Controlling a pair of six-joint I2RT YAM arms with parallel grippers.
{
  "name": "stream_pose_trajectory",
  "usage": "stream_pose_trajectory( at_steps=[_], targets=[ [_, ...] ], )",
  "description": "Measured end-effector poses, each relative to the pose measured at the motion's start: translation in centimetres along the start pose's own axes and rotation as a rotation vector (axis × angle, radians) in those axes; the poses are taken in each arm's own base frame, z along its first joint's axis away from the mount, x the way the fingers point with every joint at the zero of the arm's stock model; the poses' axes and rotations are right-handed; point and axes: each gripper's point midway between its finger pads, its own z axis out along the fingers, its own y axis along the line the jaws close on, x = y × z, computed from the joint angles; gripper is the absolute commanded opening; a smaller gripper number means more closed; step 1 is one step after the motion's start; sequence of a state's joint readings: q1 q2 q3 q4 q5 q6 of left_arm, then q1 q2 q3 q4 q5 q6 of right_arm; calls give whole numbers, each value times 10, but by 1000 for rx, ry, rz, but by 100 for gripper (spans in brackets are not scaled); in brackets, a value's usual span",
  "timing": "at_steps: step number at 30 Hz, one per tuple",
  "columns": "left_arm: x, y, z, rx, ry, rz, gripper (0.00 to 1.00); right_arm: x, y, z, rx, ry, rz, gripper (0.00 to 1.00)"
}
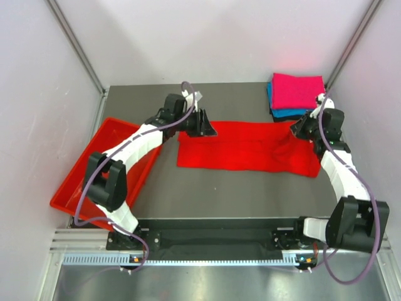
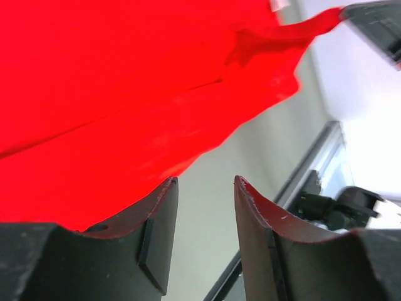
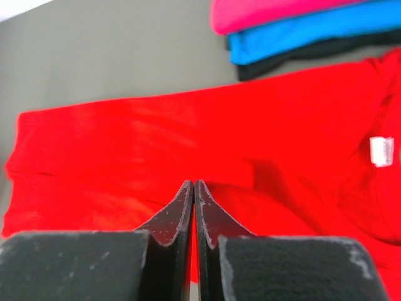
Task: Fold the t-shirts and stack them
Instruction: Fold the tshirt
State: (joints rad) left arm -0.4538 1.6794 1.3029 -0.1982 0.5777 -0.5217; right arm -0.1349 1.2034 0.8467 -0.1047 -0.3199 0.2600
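While the right gripper [image 1: 301,129] pinches the right end of the red shirt [image 1: 244,150], clamped shut on it, and the left gripper [image 1: 202,127] hangs open and empty at the left end, a one-sided pull could drag the fold askew mid-table. Near left sits the tray [image 1: 75,188]; the stack [image 1: 296,94] waits far right, path unblocked.

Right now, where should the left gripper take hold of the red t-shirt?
Pinch the left short edge of the red t-shirt, coming from the left with the open left gripper: it lies as a flat long band, and the right gripper pinches its right end.
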Motion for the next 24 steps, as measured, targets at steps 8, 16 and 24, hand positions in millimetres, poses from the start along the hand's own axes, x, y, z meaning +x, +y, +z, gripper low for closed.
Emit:
stream_pose_trajectory(
  at_steps=[8,16,24],
  targets=[
    [36,68,-2,-275,76,-99,46,17,-65,27,203,89,149,20],
    [89,107,-13,-416,184,-173,47,15,-144,22,612,167,351,29],
    [114,114,-15,-414,236,-200,47,-10,-107,11,602,92,401,32]
  ],
)
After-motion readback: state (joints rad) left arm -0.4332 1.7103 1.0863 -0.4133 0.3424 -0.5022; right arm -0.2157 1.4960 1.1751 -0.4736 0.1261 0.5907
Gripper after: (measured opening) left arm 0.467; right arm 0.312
